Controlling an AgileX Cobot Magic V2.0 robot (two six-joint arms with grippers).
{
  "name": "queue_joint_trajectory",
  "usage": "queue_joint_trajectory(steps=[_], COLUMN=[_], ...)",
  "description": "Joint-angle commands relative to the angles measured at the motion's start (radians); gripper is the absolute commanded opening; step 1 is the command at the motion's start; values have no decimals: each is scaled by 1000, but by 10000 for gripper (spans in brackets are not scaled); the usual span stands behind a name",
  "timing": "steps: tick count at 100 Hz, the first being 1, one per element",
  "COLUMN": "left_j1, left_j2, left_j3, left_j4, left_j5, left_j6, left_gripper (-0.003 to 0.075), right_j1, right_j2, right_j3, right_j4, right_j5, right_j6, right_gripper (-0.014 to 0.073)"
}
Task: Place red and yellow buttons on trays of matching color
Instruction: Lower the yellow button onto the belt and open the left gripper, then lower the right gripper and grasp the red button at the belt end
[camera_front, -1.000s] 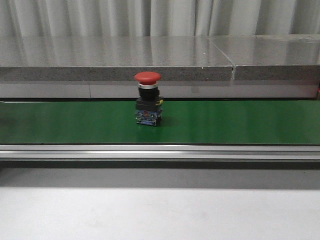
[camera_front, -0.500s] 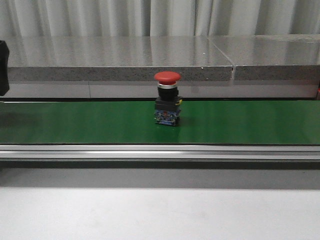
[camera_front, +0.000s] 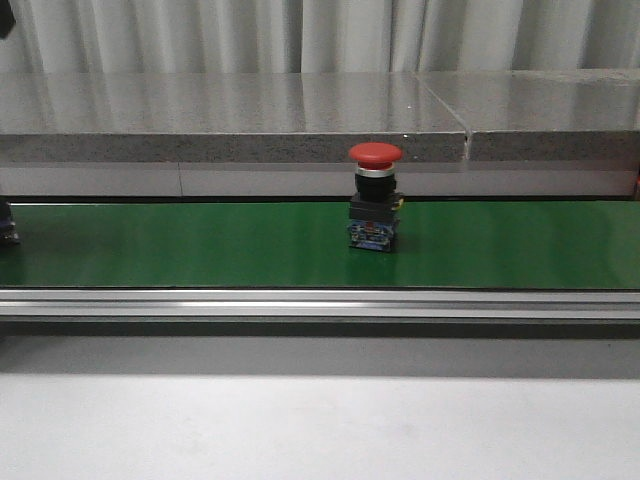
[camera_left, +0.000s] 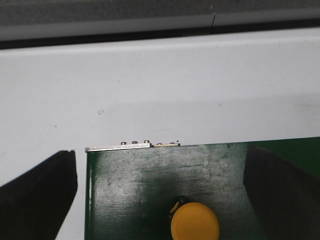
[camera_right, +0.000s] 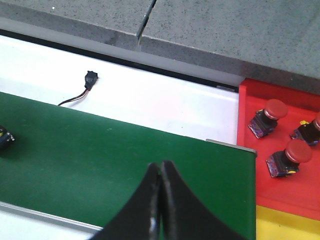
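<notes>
In your front view, a red button (camera_front: 375, 196) is standing upright on the green belt (camera_front: 200, 245), just right of frame center. In your left wrist view, the left gripper (camera_left: 160, 192) is hanging wide open over the belt's end, a yellow button (camera_left: 195, 226) sitting between its fingers (camera_left: 37, 192) at the bottom edge. In your right wrist view, the right gripper (camera_right: 161, 200) is sitting fully closed and empty at bottom center, while three red buttons are lying in the red tray (camera_right: 250, 107) at right.
</notes>
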Motion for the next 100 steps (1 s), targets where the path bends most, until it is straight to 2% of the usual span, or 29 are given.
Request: queue_joint_trajectory(steps=[1, 35, 51, 60, 72, 91, 100], left_j1=[-8, -8, -8, -8, -3, -3, -3], left_j2=[-118, -522, -710, -822, -956, -1097, -1119], left_j3=[7, 365, 554, 648, 749, 845, 867], left_j4=[-14, -70, -70, -70, -70, -72, -72], left_j5=[-80, -240, -250, -250, -250, -250, -250], left_j6=[-15, -15, -15, -15, -15, -15, -15], left_gripper=[663, 663, 654, 613, 493, 157, 24], right_j1=[-1, -1, -1, -1, -1, -1, -1], right_j2=[-6, -6, -6, -6, -6, -6, -6], right_j3=[-25, -25, -25, -25, -25, -25, -25], right_j4=[0, 0, 0, 0, 0, 0, 0], right_j5=[-61, -61, -61, -61, -61, -61, -61], right_j6=[-3, -3, -3, -3, -3, -3, -3], right_gripper=[-68, -68, -68, -68, -68, -68, -68])
